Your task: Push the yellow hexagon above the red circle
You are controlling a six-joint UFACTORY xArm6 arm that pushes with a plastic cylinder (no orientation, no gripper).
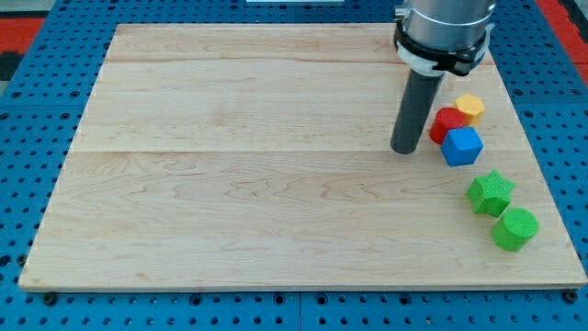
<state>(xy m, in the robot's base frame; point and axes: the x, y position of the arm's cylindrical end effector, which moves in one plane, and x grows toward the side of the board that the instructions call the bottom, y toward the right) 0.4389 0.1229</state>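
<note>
The yellow hexagon (470,107) lies near the board's right edge, touching the upper right side of the red circle (447,122). The red circle is partly hidden behind the blue cube. A blue cube (461,145) sits just below the red circle, touching it. My tip (404,149) rests on the board just left of the red circle and the blue cube, close to them.
A green star (490,192) and a green cylinder (514,228) lie lower down near the right edge. The wooden board (230,184) sits on a blue pegboard table. The arm's body hangs over the board's top right.
</note>
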